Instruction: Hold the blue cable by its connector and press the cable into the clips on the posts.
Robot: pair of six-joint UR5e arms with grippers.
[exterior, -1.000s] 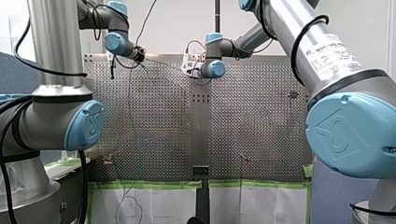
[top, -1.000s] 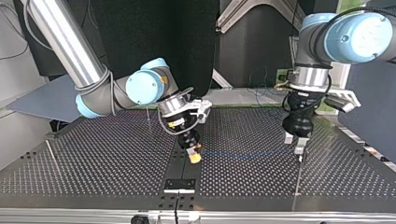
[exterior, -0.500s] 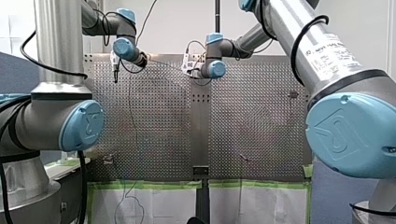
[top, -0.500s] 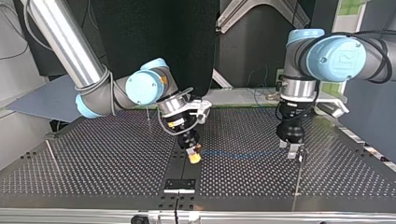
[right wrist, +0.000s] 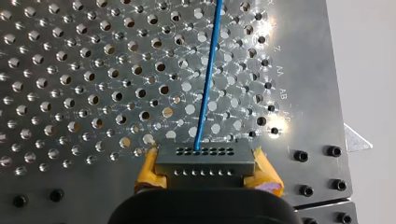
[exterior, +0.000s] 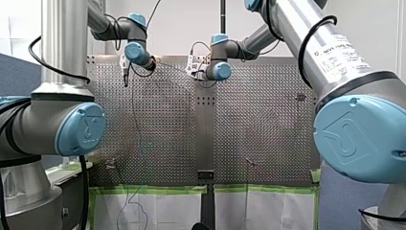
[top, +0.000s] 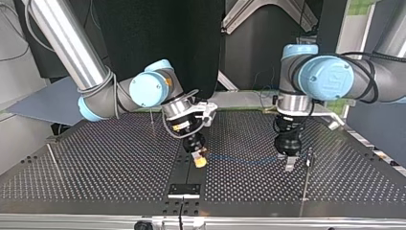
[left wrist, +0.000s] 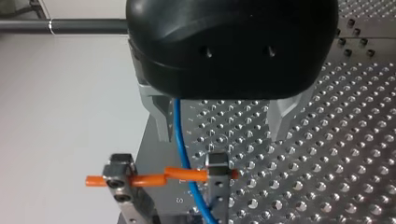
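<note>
Perforated table (top: 95, 167): left gripper (left wrist: 219, 133), fingers apart astride the blue cable (left wrist: 180, 140), has slid toward the right gripper (top: 198, 160) clamped on the connector (right wrist: 205, 161); pressing seems next.

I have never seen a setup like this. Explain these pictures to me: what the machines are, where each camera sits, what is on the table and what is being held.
These are two robot arms at a metal table full of small holes. The front view looks from behind the arms. The top view faces them from across the table, so the sides are swapped there. The other two pictures come from cameras on the wrists. My right gripper, with yellow pads, is shut on a dark connector, and a blue cable runs from it across the table. My left gripper, black with metal fingers, is open, with the cable passing between its fingers unclamped. A thin post stands beside it.
</note>
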